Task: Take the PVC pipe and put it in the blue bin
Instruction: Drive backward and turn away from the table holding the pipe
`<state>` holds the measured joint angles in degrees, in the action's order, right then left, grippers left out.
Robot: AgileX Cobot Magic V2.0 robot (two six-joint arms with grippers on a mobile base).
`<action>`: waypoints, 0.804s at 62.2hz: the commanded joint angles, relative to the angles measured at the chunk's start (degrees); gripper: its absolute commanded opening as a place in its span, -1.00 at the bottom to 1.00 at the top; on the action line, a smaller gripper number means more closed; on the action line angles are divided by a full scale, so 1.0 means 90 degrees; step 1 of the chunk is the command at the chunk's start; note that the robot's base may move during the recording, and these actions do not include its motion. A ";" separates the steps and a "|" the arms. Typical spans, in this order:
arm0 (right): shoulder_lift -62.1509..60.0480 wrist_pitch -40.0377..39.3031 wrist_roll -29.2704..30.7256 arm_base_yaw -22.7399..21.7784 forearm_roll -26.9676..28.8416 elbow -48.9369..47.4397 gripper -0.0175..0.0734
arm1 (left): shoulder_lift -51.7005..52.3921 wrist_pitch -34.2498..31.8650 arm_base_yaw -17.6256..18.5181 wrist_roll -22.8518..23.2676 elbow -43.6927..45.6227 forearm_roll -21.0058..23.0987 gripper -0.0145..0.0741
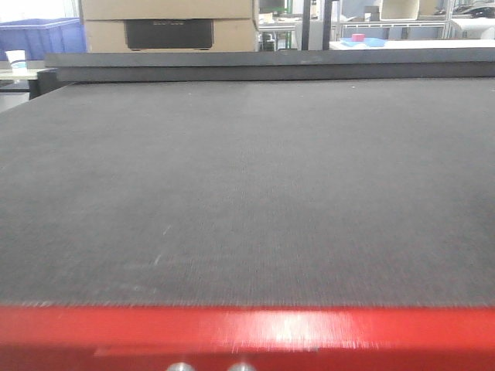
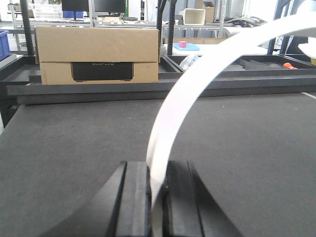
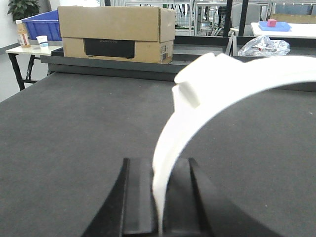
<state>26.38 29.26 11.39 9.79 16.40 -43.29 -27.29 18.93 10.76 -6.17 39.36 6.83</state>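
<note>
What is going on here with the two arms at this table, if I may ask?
Each arm is gripping something white. The left fingers are closed on a white curved strip, presumably the PVC piece. The right fingers clamp a similar strip; whether it is one piece I cannot tell. The blue bin sits beyond the dark table, left of the cardboard box.

PVC pipe (image 2: 190, 84) white; table (image 1: 247, 193) dark grey, edge (image 1: 247, 328) red; box (image 3: 113, 29) brown.
</note>
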 commanded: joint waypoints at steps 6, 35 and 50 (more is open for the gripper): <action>-0.0038 -0.0163 0.0036 0.0012 0.0008 0.0000 -0.99 | 0.0037 -0.0203 0.0030 -0.0005 0.0002 0.0016 -0.92; -0.0038 -0.0163 0.0036 0.0012 0.0008 0.0000 -0.99 | 0.0037 -0.0203 0.0030 -0.0005 0.0002 0.0016 -0.92; -0.0038 -0.0163 0.0036 0.0012 0.0008 0.0000 -0.99 | 0.0037 -0.0203 0.0030 -0.0005 0.0002 0.0016 -0.92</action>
<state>26.38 29.26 11.39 9.79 16.40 -43.29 -27.21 18.93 10.76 -6.17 39.36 6.83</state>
